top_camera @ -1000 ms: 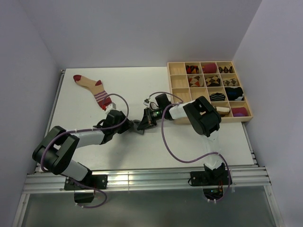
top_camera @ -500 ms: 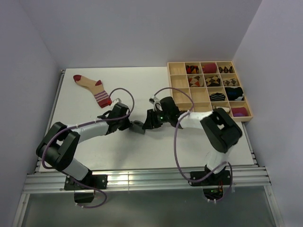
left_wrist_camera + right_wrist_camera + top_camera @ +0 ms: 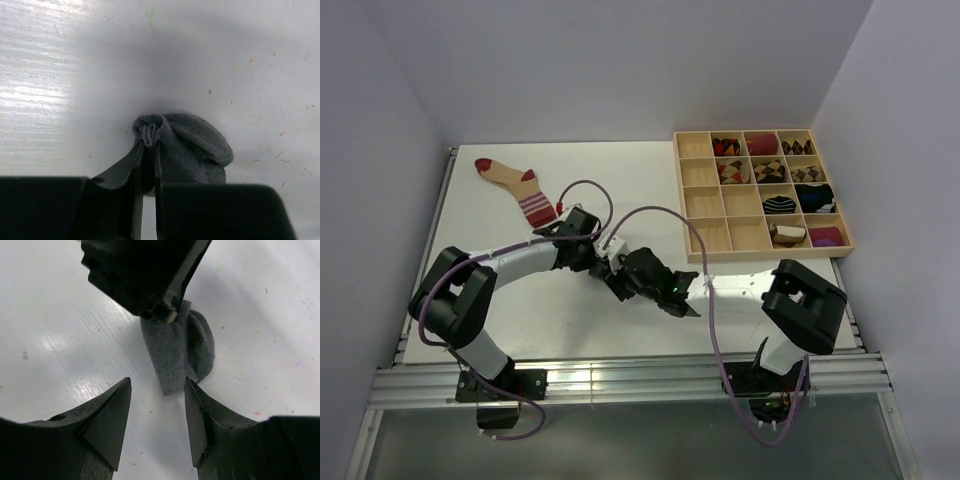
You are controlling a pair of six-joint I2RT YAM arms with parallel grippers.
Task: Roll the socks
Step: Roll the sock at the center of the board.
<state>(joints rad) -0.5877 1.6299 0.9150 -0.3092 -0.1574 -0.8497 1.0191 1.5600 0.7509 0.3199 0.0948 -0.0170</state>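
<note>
Grey fabric sock (image 3: 195,145), rolled up, lies near the middle of the white table (image 3: 620,190). The left gripper (image 3: 149,150) pinches one end of it, and the right gripper (image 3: 157,382) hangs spread just beside it.

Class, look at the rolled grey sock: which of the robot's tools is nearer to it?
Left. The left tool is pinching the grey sock at its rolled edge, while the right tool stands open, facing the sock's loose end.
</note>
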